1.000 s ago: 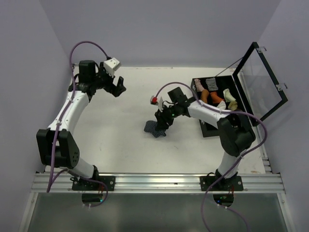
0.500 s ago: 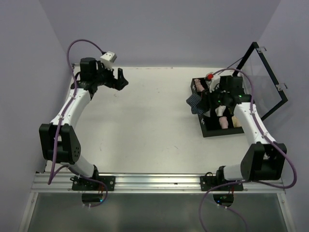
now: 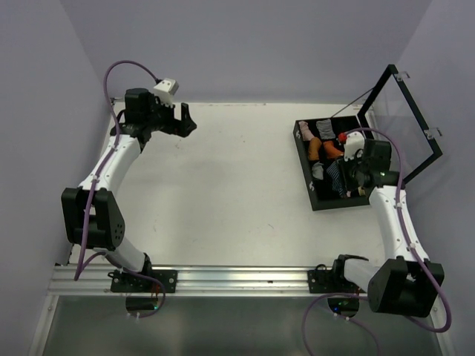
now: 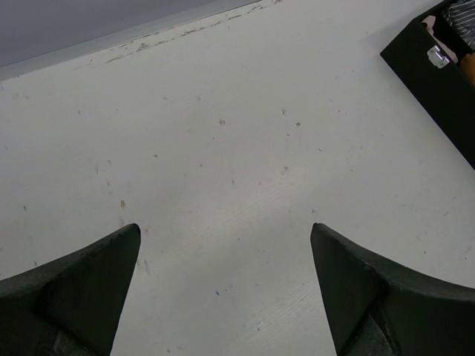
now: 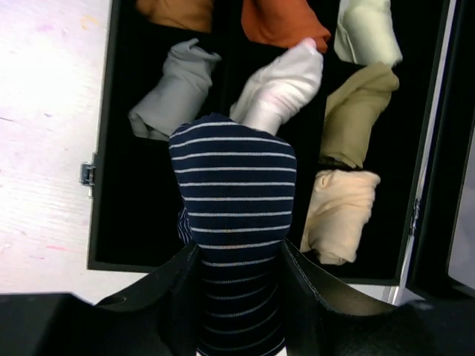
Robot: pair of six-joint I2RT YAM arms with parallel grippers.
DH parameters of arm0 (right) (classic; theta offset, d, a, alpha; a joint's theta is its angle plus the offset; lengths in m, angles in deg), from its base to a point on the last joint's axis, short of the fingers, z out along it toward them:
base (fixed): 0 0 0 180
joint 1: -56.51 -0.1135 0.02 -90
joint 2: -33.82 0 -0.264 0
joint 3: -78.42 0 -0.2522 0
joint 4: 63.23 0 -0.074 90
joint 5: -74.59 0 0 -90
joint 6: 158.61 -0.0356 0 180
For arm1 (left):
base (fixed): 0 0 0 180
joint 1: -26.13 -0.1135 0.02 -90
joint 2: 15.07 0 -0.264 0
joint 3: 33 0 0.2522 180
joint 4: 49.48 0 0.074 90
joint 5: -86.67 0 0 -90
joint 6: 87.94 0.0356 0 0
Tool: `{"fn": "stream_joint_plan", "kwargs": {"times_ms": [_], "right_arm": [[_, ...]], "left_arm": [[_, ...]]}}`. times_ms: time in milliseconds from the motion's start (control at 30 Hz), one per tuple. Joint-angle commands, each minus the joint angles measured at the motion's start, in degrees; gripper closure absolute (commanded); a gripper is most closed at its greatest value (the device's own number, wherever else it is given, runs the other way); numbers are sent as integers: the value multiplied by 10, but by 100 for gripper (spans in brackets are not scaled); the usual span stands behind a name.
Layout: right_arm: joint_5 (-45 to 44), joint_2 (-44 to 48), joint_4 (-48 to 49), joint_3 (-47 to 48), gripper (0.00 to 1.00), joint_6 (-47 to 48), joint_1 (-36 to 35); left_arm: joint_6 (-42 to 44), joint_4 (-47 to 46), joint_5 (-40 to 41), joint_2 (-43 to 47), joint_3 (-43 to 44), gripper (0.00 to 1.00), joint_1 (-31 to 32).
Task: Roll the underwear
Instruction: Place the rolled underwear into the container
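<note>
Over the near part of the open black box [image 3: 303,162], the right tool [image 5: 239,256] grips the rolled navy striped underwear [image 5: 234,185] between its two fingers, the roll pointing out over the compartments. Around it in the box lie a grey roll [image 5: 174,93], a white roll [image 5: 286,85] and a cream roll [image 5: 341,211]. At the far left of the tabletop [image 4: 245,148], the left tool [image 4: 225,230] hangs with its jaws spread wide, holding nothing.

A black case [image 3: 303,162] stands open at the right of my white table [image 3: 215,193], clear lid [image 3: 402,124] tipped back. Inside lie a grey roll [image 5: 174,93], white roll [image 5: 286,85], orange roll [image 5: 282,22], tan roll [image 5: 358,111] and cream roll [image 5: 338,211].
</note>
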Motion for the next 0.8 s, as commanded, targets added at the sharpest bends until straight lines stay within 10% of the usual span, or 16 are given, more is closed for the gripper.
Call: {"fn": "stream_joint_plan", "kwargs": {"times_ms": [0,767], "right_arm": [[-68,-7,36,-14,100,-19,0],[-87,-109,81,-61,100,-118,-101]], "left_arm": [[-9,-12,17,6,-11,0,3],[14,2,23,11,-39,0,3]]}}
